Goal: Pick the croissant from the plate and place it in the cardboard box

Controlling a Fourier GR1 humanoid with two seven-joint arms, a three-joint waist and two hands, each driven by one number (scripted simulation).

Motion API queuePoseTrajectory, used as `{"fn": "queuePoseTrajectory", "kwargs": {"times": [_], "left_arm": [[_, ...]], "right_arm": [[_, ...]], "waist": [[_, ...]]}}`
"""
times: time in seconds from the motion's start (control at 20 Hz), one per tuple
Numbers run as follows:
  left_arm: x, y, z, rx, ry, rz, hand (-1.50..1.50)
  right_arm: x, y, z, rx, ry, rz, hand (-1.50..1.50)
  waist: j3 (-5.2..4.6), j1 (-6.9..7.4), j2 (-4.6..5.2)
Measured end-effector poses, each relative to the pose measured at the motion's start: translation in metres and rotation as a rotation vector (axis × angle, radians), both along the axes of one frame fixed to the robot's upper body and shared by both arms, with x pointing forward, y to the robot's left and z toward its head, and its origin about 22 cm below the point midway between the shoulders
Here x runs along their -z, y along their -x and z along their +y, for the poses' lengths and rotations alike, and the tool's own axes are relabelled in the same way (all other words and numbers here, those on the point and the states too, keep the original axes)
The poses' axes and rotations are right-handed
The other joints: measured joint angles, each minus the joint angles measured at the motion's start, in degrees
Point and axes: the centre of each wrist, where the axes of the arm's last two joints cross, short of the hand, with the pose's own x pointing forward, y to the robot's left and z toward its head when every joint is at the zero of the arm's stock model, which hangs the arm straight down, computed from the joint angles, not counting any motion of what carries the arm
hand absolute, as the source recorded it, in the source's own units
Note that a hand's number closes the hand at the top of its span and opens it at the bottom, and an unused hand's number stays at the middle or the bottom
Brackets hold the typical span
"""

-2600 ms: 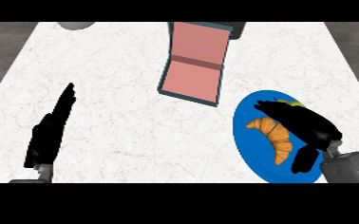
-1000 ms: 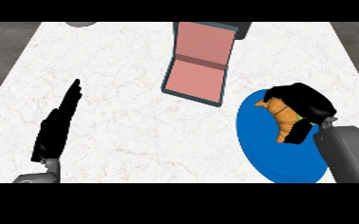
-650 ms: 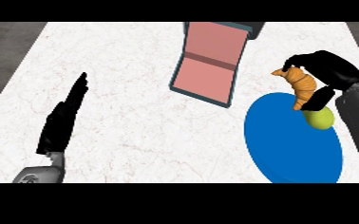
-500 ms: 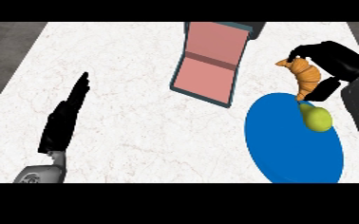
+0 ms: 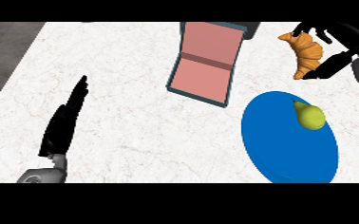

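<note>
My right hand [image 5: 335, 52] is shut on the orange croissant [image 5: 305, 52], holding it in the air at the upper right, above the counter and beyond the blue plate [image 5: 280, 147]. The croissant hangs to the right of the open cardboard box [image 5: 204, 66], whose pink inside and raised lid face me. My left hand [image 5: 63, 123] rests open at the lower left, fingers straight and pointing away.
A yellow-green pear [image 5: 310, 116] lies on the upper right part of the blue plate. The white marble counter [image 5: 126, 76] stretches between my left hand and the box. A dark floor strip [image 5: 14, 42] borders the counter's left edge.
My right hand closed on the croissant, lifted it off the plate and carried it up and to the right. The pear became visible on the plate. The left hand stayed still.
</note>
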Motion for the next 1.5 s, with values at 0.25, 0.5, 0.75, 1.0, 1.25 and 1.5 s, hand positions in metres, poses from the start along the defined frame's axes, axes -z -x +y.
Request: {"fn": "queuePoseTrajectory", "kwargs": {"times": [0.25,0.5,0.75,1.0,1.25,1.5], "left_arm": [[0.0,0.001,0.003,-0.008,-0.002,0.007,0.0],[0.001,0.003,0.008,-0.017,-0.003,0.013,0.0],[0.004,0.006,0.009,-0.03,-0.006,0.021,0.0],[0.007,0.009,0.012,-0.028,-0.004,0.023,0.0],[0.009,0.01,0.015,-0.034,0.004,0.023,0.0],[0.006,0.01,0.013,-0.032,0.002,0.026,0.0]], "right_arm": [[-0.025,-0.015,0.016,-0.078,-0.173,-0.004,1.5],[-0.047,-0.031,0.049,-0.151,-0.263,-0.005,1.5],[-0.062,-0.043,0.092,-0.219,-0.286,0.015,1.5],[-0.07,-0.051,0.143,-0.265,-0.268,0.054,1.5],[-0.064,-0.053,0.191,-0.294,-0.234,0.112,1.5],[-0.039,-0.049,0.231,-0.293,-0.174,0.158,1.5]], "waist": [[-0.07,-0.64,-0.3],[-0.12,-1.21,-0.59],[-0.17,-2.11,-0.9],[-0.19,-2.22,-0.93],[-0.2,-2.23,-0.89],[-0.19,-2.06,-0.78]]}}
